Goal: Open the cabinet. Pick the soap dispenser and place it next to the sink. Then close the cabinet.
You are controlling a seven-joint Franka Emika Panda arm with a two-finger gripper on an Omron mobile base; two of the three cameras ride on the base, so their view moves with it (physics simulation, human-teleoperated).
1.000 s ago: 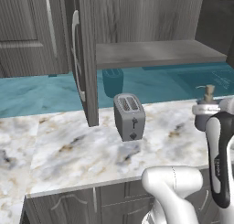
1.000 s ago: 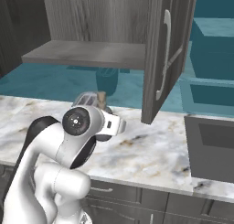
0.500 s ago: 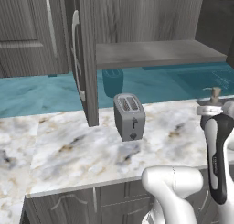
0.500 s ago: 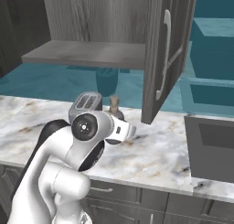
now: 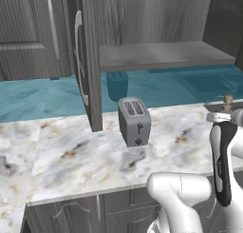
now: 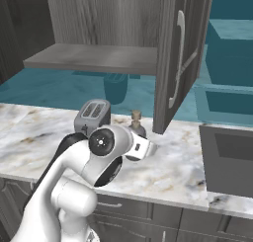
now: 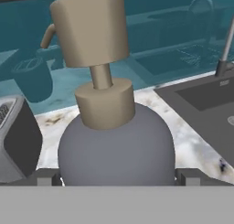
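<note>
The soap dispenser, a round grey bottle with a tan pump, sits between my gripper fingertips, which press on both of its sides. In the right base view the soap dispenser shows just past my hand, right of the toaster. Its pump peeks above my wrist in the left base view. The cabinet stands with both doors swung open, left door edge-on, over a bare shelf. The sink lies to the right, and in the hand view the sink is ahead on the right.
A grey two-slot toaster stands on the marble worktop under the shelf; the toaster is close on the left in the hand view. The open right door hangs above the worktop between the dispenser and the sink. A tap rises behind the basin.
My hand has carried the soap dispenser rightward, away from the toaster and nearer the sink. The toaster and the cabinet doors have stayed put.
</note>
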